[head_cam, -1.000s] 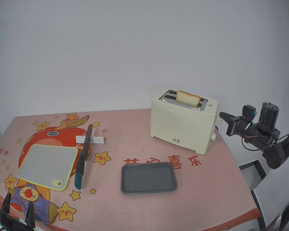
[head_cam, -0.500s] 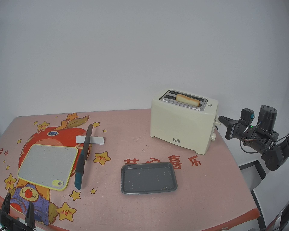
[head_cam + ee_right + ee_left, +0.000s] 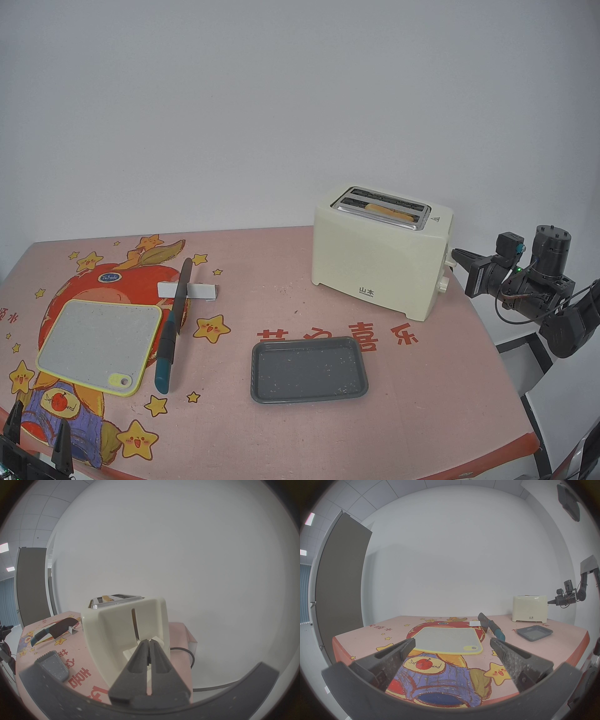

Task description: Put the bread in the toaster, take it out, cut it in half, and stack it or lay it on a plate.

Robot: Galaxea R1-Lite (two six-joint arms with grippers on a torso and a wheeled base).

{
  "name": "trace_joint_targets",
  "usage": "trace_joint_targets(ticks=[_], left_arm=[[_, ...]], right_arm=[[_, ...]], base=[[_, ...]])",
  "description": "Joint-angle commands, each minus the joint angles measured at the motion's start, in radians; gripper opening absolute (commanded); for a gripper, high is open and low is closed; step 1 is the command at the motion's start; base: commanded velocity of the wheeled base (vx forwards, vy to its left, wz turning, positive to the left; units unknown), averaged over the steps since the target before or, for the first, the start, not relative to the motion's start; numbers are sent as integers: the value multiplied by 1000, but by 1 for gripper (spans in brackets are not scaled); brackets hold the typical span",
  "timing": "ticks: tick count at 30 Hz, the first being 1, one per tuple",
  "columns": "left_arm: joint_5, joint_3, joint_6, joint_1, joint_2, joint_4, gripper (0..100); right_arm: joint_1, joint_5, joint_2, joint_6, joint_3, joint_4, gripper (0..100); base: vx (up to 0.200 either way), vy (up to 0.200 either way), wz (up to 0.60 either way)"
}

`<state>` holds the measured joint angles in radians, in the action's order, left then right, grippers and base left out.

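One slice of bread (image 3: pixel 390 212) sat sunk in toaster (image 3: pixel 381 265), 2 o'clock on worktop (image 3: pixel 437 375). Right fingers (image 3: pixel 140 658) closed, tips against side lever (image 3: pixel 132 652); I judged them pressing it down to start toasting. Left fingers (image 3: pixel 390 661) open, empty, parked at 7 o'clock, clear of knife (image 3: pixel 170 325).

1 toaster (image 3: pixel 381 259), 1 bread slice (image 3: pixel 390 212), 1 plate (image 3: pixel 309 370), 1 cutting board (image 3: pixel 97 340), 1 knife (image 3: pixel 172 325).
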<state>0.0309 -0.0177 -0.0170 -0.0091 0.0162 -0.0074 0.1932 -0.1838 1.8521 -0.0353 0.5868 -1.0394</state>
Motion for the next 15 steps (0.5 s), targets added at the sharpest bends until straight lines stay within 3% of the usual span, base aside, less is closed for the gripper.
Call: trace_joint_targets(ticks=[1, 15], left_arm=[[0, 18, 0, 0, -16, 0, 100], [0, 18, 0, 0, -16, 0, 100]], right_arm=[[0, 0, 13, 0, -7, 2, 0], [0, 1, 24, 8, -8, 1, 0]], base=[[0, 0, 0], [0, 0, 0]])
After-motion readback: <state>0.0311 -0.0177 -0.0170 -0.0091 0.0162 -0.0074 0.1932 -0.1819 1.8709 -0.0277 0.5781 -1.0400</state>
